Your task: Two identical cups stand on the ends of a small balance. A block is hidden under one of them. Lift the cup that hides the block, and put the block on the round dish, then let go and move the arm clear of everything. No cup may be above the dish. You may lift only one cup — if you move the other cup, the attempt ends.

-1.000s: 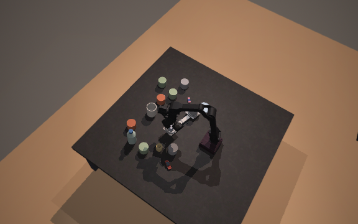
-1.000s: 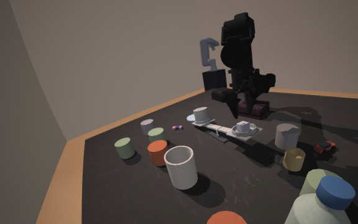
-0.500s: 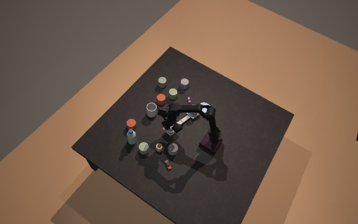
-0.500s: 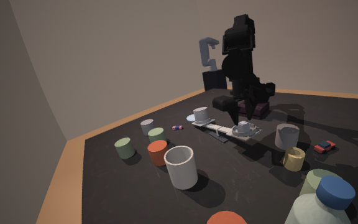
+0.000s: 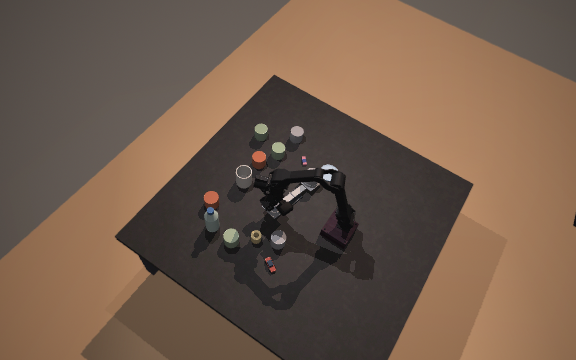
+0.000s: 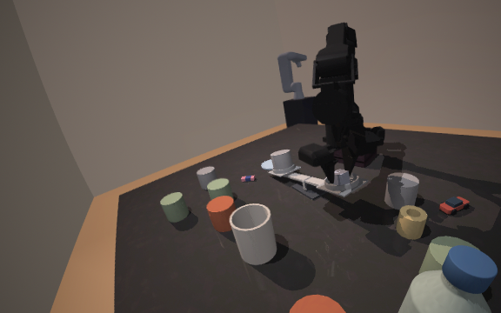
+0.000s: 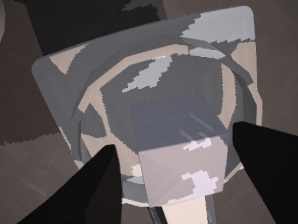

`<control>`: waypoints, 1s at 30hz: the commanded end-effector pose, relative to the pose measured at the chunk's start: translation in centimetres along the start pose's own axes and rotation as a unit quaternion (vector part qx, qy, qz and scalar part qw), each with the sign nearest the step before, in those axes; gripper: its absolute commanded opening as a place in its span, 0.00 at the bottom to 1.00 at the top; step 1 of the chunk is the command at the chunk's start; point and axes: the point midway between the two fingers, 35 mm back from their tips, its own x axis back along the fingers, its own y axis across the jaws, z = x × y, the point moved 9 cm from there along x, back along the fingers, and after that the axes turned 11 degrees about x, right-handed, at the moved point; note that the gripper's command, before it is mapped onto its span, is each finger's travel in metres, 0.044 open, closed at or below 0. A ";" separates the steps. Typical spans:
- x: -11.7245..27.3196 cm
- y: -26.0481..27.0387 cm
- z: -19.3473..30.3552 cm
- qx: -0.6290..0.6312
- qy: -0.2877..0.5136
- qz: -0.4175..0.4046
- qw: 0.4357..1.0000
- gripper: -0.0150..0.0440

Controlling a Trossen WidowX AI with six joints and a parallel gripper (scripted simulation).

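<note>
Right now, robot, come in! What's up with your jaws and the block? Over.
Jaws partly open, astride the block, not gripping. Block uncovered on the balance's low end. Other cup upright, between block and round dish.

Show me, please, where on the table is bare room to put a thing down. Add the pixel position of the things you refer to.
Bare: right of the arm's base (image 5: 329, 234) in the top view, toward the table's right edge. Crowded: around the balance (image 5: 295, 194) (image 6: 294, 176), between white mug (image 5: 244, 181) (image 6: 257, 243) and bottle (image 5: 212, 221) (image 6: 442, 296).
</note>
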 end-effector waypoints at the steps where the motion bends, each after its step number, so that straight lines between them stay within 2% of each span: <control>1: -0.2 0.0 0.0 0.001 -0.001 -0.002 1.000 0.56; 2: -0.2 0.0 0.0 0.001 -0.001 -0.002 1.000 0.52; 9: -0.2 0.0 0.0 0.001 -0.001 -0.002 1.000 0.44; 13: 0.4 0.0 0.1 -0.013 -0.016 0.007 1.000 0.26; 30: 8.2 -0.1 -0.1 -0.001 -0.004 0.000 1.000 0.25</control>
